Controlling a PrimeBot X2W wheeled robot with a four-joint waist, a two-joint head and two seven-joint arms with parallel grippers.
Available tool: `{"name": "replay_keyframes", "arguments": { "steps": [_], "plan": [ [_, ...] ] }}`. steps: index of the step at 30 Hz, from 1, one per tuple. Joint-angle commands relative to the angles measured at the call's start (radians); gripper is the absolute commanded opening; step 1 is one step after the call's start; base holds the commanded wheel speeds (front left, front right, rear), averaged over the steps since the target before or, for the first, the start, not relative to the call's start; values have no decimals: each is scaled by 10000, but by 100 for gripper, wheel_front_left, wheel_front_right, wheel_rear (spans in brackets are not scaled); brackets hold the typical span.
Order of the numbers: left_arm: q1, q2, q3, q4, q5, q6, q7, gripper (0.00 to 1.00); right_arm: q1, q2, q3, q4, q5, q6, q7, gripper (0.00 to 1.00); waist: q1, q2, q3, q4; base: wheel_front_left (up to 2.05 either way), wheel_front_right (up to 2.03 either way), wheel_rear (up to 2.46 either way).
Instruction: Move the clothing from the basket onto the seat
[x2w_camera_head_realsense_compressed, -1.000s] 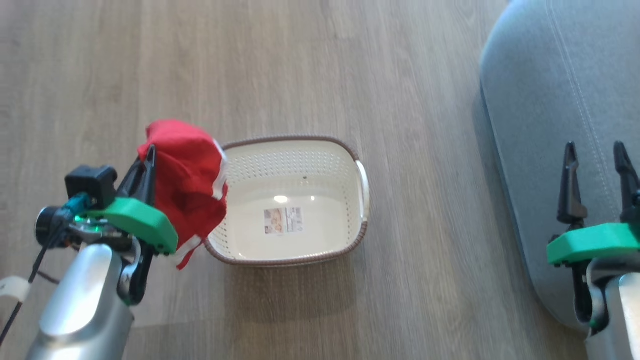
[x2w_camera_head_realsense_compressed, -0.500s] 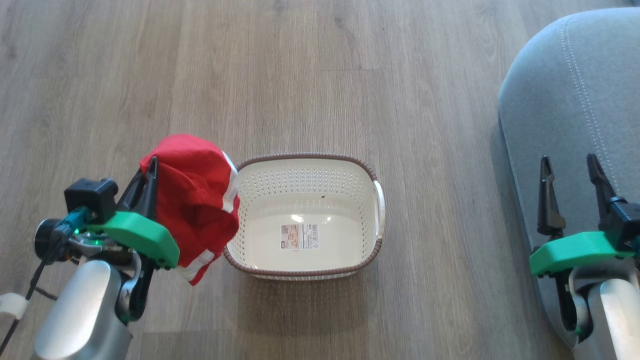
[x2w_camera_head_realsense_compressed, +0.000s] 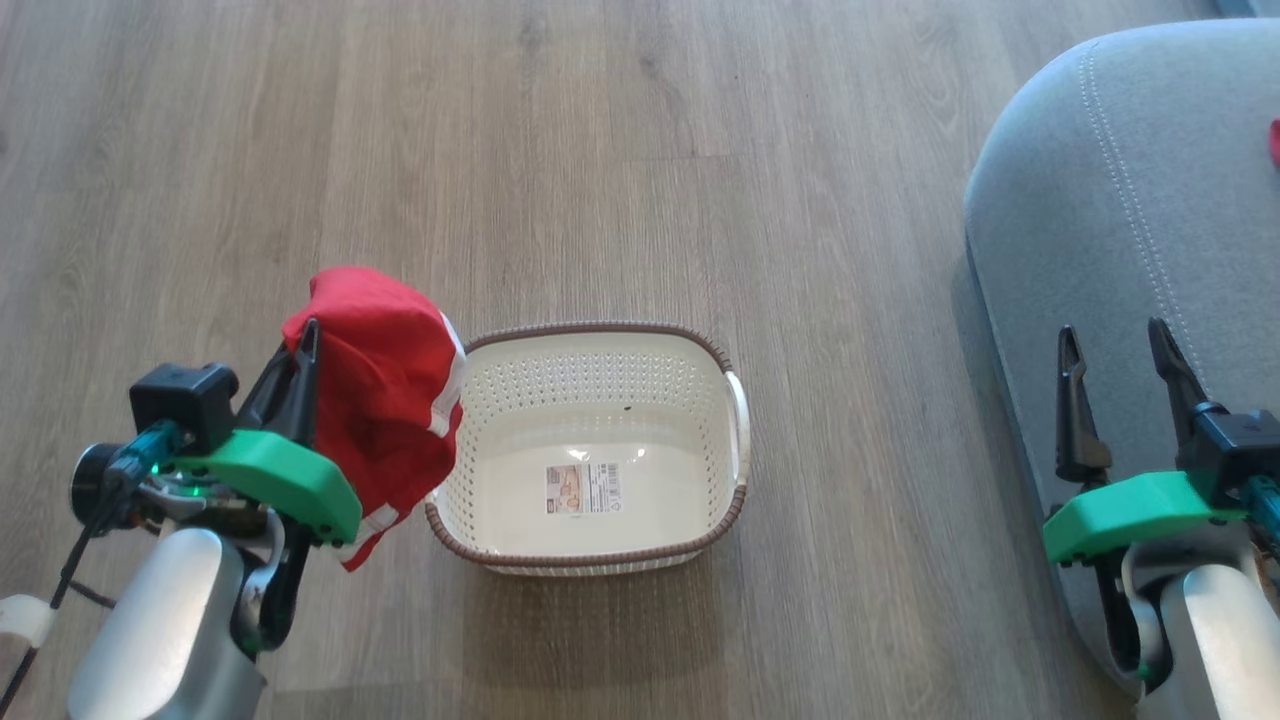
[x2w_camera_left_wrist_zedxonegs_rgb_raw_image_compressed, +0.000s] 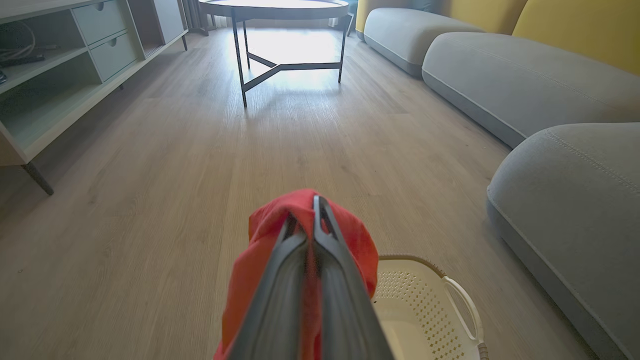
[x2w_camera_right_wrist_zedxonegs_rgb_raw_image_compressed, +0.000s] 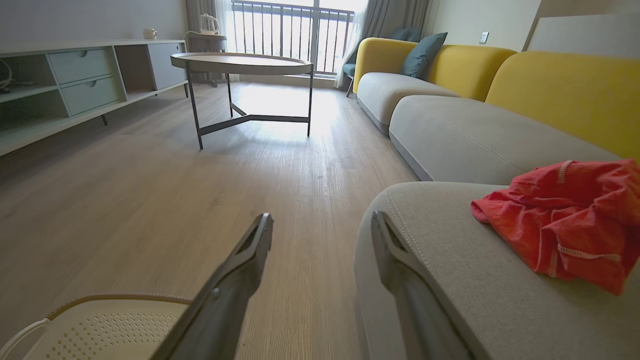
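**Red garment (x2w_camera_head_realsense_compressed: 385, 385) clamped in the left gripper (x2w_camera_head_realsense_compressed: 306, 335), lower left of the head view; seat at far right.**

The garment droops from the closed fingers with its long axis running down the frame. Its right side overlaps the left rim of the basket (x2w_camera_head_realsense_compressed: 600, 328), and its hem hangs over the floor (x2w_camera_head_realsense_compressed: 700, 150). The basket is bare inside but for a sticker (x2w_camera_head_realsense_compressed: 583, 488). The seat (x2w_camera_head_realsense_compressed: 1130, 200) takes the right edge, so the garment lies more than the basket's width to its left, but the carry need only go a short way rightward, to the basket. The right gripper (x2w_camera_head_realsense_compressed: 1113, 335), jaws spread and holding nothing, hovers over the seat's near edge. It is the nearer arm, yet the load hangs from the farther one. Another garment (x2w_camera_right_wrist_zedxonegs_rgb_raw_image_compressed: 565, 220) lies on the seat.
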Motion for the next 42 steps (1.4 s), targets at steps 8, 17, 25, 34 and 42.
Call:
{"name": "replay_keyframes", "arguments": {
  "steps": [8,17,25,34,42],
  "plan": [
    [-613,427,136,-673,-38,12,97,0,-185,-467,733,-295,129,69,-49,100,1,-1,-29,-51,0,0,0],
    [-1277,137,-714,-1419,283,-264,659,0,-1723,-1150,3843,-279,804,69,50,100,1,-1,-68,39,0,0,0],
    [-1763,-458,-1647,-1664,497,-610,965,0,-3362,-1266,6530,-13,1453,69,179,100,1,-1,-75,267,0,0,0],
    [-2181,-1302,-2879,-1529,703,-978,1063,0,-4821,-1224,8577,655,2146,69,120,100,1,-1,-82,617,0,0,0],
    [-2269,-1701,-3749,-1743,799,-1159,1055,0,-5236,-1192,9326,1172,2699,69,37,100,1,-1,-145,768,0,0,0]
  ]
}}
